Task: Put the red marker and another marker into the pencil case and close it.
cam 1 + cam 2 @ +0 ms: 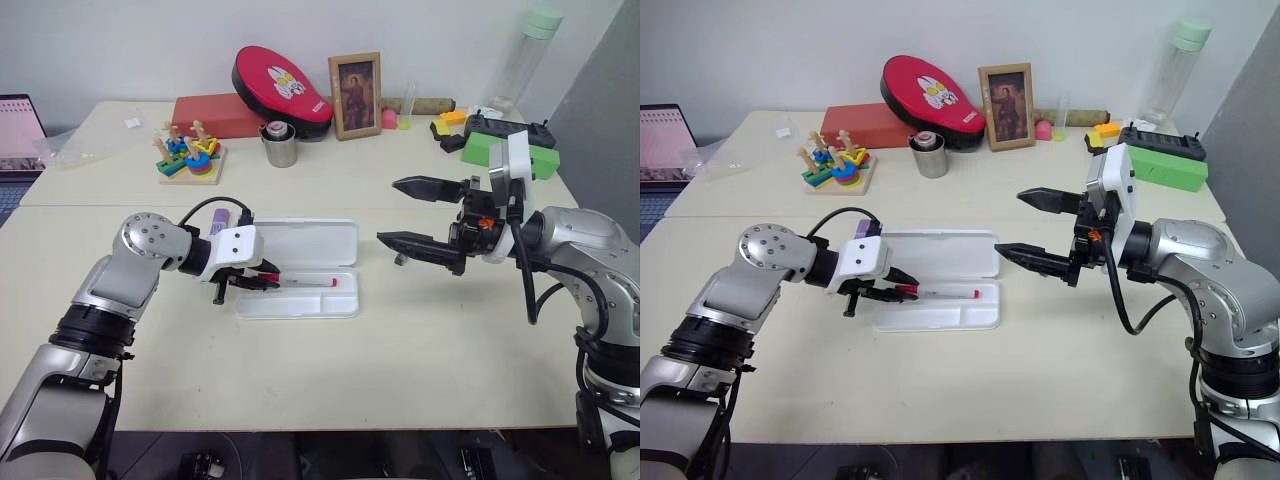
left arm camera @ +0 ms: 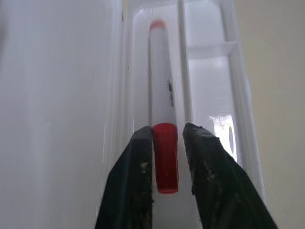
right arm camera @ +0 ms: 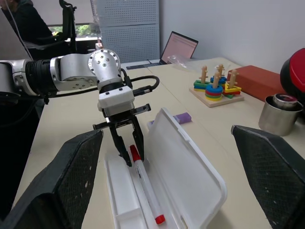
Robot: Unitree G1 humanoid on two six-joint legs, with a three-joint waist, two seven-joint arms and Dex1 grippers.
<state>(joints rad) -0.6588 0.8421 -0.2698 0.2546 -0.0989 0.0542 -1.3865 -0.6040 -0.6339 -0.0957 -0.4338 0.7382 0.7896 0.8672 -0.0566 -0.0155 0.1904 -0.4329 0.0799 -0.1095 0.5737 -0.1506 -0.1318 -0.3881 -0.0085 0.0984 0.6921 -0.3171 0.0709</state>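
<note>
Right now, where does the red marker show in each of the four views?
Left eye view: the red marker lies in the tray of the open pencil case, its cap at the left claw.
Right eye view: centre-left, in the tray.
Left wrist view: centre, cap between the fingers.
Right wrist view: lower centre.
Shared landmark: the raised white lid beside it.

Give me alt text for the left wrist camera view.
Two black fingers flank the red cap of the red marker, which lies lengthwise in a narrow compartment of the open white pencil case.
</note>
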